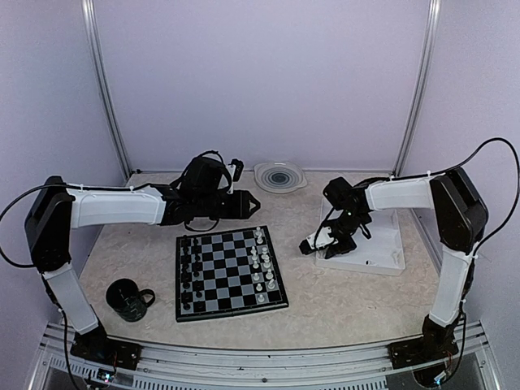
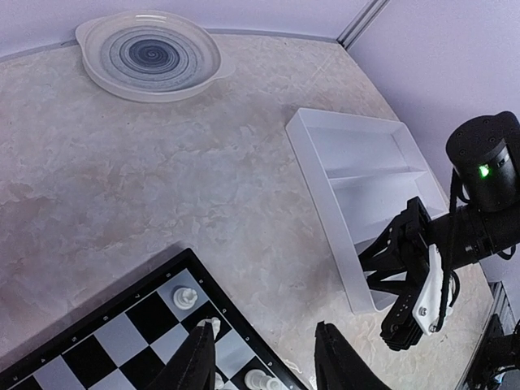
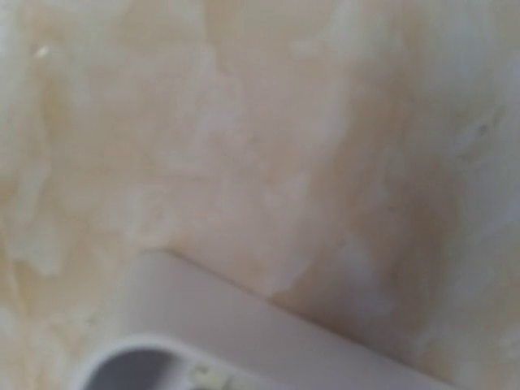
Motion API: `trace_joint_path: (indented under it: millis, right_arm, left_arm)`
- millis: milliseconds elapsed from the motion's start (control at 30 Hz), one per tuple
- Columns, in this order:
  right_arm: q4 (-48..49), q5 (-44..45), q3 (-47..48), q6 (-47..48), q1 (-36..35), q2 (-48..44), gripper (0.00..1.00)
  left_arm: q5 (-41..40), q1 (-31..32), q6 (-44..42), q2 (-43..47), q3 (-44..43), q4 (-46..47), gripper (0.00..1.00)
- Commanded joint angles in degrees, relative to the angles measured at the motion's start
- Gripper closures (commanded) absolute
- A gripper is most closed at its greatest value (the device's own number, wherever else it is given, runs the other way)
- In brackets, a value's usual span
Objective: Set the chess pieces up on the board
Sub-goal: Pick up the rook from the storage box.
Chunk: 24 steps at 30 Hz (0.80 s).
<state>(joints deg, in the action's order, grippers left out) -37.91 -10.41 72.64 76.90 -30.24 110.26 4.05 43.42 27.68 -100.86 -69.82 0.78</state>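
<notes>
The board (image 1: pixel 231 272) lies at the table's middle. Tiny black pieces (image 1: pixel 191 268) stand in its left columns and white pieces (image 1: pixel 262 264) in its right columns. My left gripper (image 1: pixel 253 205) hovers over the board's far right corner, open and empty. In the left wrist view its gripper (image 2: pixel 262 333) spans the board's edge (image 2: pixel 244 325), and white pieces (image 2: pixel 186 297) stand near the left fingertip. My right gripper (image 1: pixel 313 244) hangs low at the white tray's left edge and also shows in the left wrist view (image 2: pixel 410 305). It is partly open.
A white compartment tray (image 1: pixel 382 252) sits right of the board, also in the left wrist view (image 2: pixel 357 179); its blurred corner (image 3: pixel 244 325) fills the right wrist view's bottom. A round plate (image 1: pixel 280 176) is at the back. A dark mug (image 1: pixel 127 299) stands front left.
</notes>
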Motion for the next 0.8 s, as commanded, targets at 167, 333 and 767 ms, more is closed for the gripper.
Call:
trace_joint_path:
  millis: [167,333,767]
  right_arm:
    - [-6.7,0.1,-1.4,-2.4,1.0,-1.2,0.69]
    - [-2.7,-0.2,-2.2,-4.9,1.1,-0.7,0.71]
    - [-1.1,-0.9,-2.7,0.4,0.9,2.1,0.67]
  left_arm:
    - [1.4,-0.4,0.9,1.7,1.8,3.2,0.57]
    - [2.3,-0.4,1.2,1.2,1.7,3.4,0.57]
    - [3.0,-0.4,2.6,1.0,2.0,4.1,0.57]
